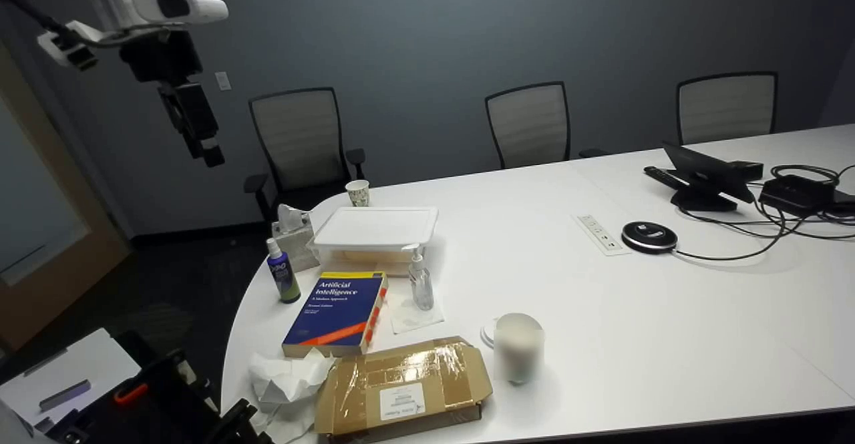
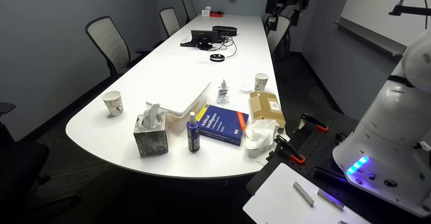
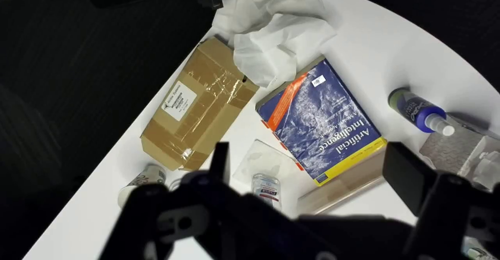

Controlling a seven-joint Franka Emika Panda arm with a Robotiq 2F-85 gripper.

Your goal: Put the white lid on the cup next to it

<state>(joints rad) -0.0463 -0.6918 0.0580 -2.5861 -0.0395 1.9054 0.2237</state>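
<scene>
White lid (image 2: 245,89): one, round, lying flat on the table (image 2: 208,163), a little inward from the straight edge that the brown box (image 2: 264,104) lies along. No long axis to match; any heading of grip should serve, so far as its neighbour allows.

Neighbour: cup (image 2: 261,82), upright, mouth uncovered, just beside the lid, between it and that straight edge.

Fingers (image 3: 409,178): mine, one pair; spread well apart, nothing between them; high above table level in both exterior views.

Bearing: in the wrist view only a sliver of lid shows, outside my gap, past the finger nearer the cup. It lies toward the straight edge and away from the rounded end. The blue book (image 3: 322,121) and sanitizer bottle (image 3: 266,189) show nearer the gap. I judge the coming shift to run away from the rounded end first, then down.

Caution: a finger lowered on the lid's edgeward side could knock the cup; a line of closing parallel to the straight edge looks safer.
</scene>
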